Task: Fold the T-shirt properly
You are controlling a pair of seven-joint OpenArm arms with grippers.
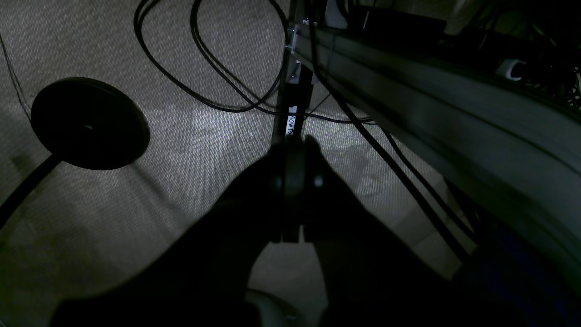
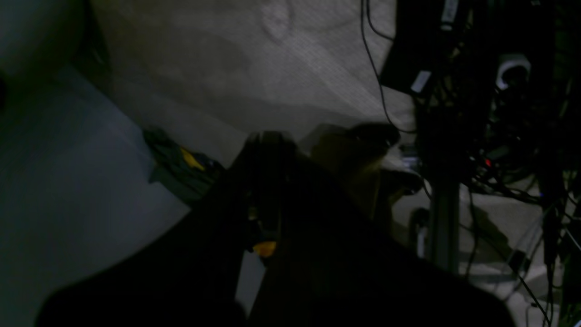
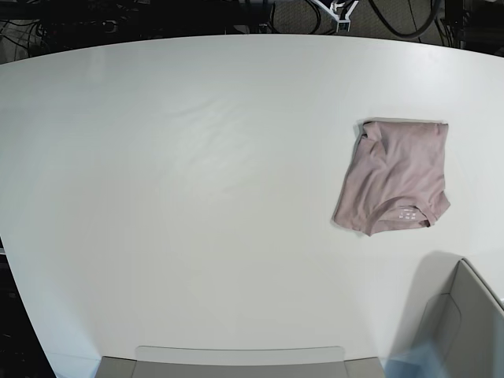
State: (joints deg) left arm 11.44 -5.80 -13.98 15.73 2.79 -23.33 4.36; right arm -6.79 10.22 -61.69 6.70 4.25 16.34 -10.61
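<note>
Both closed, left gripper and right gripper hang off-table, well apart from the folded T-shirt.

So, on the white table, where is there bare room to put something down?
Nearly the whole white table is bare: everything from its left edge across to the dusty-pink cloth T-shirt, also the strip along the far edge behind it. Only the right side is crowded, where the shirt lies, with a grey box-like bin at the near right corner.

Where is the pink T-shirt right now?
In the base view, the T-shirt lies folded on the white table, toward the right side, up from the grey bin at the lower-right corner.
</note>
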